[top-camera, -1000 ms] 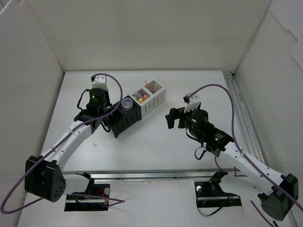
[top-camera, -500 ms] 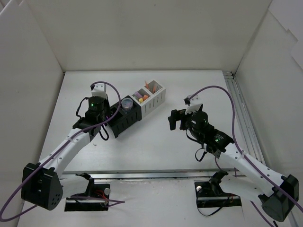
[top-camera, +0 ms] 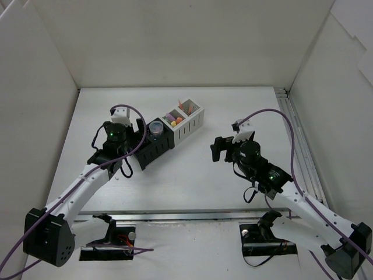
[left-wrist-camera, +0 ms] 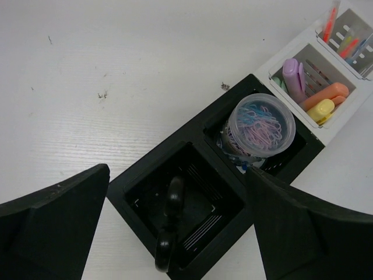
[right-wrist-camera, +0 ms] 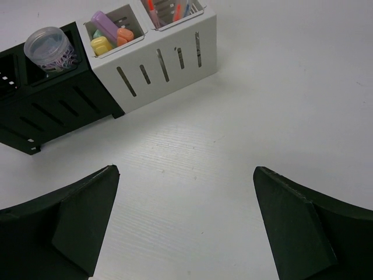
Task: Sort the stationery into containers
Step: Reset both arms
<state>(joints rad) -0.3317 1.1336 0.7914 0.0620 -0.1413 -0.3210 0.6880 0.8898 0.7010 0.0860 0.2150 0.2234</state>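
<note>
Standing handles-up in a black compartment (left-wrist-camera: 125, 189), the scissors (left-wrist-camera: 167, 242) seem stiff, light, best gripped at the loops; left tool (left-wrist-camera: 178, 170) and right tool (right-wrist-camera: 186, 169) gape empty.

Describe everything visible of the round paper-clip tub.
The tub is a small round container of clear plastic with its lid on. It is filled with pastel blue, pink and purple paper clips that show through it. It stands in the black compartment beside the white compartments, its top above the rim, apparently leaning slightly. Nothing grips it.
</note>
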